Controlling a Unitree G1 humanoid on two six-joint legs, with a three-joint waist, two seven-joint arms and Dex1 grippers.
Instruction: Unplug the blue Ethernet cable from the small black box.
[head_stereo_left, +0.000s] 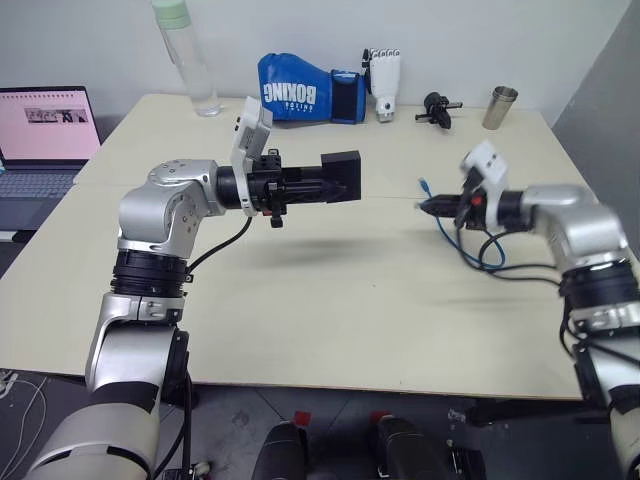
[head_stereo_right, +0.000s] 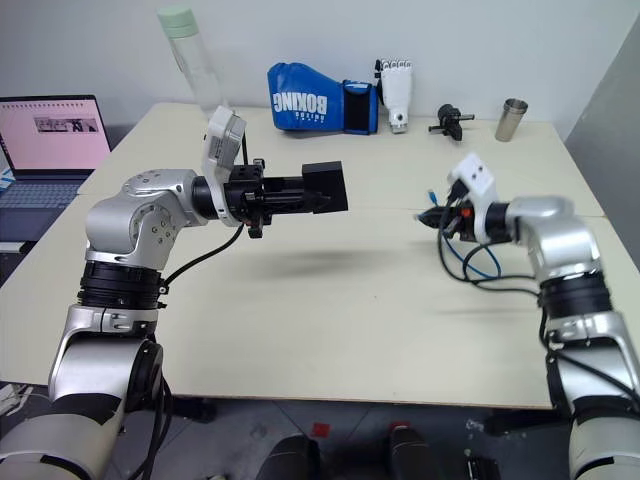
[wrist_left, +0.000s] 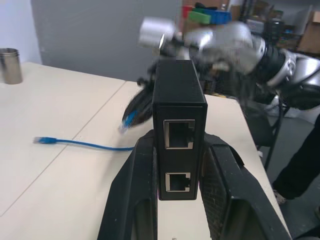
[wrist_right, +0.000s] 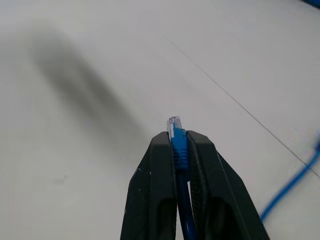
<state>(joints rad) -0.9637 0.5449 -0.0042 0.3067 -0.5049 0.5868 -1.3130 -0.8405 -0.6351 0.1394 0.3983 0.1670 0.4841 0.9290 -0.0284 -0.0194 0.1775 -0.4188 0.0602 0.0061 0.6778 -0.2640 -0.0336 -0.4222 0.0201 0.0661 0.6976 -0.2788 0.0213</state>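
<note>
The left claw (head_stereo_left: 345, 178) reaches level across the counter (head_stereo_left: 330, 300), clamped on the box (wrist_left: 178, 105), both ports empty. Right of the box and apart from it, the right claw (wrist_right: 176, 145) tilts down, pinching the cable (wrist_right: 179, 147) behind its plug; the far plug (wrist_left: 45, 140) seems to lie on the counter.

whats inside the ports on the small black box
Nothing: both ports on the small black box gape empty between the left gripper's fingers. The blue Ethernet cable plug is pinched in the right gripper, clear of the box. The box's far edge is hidden.
</note>
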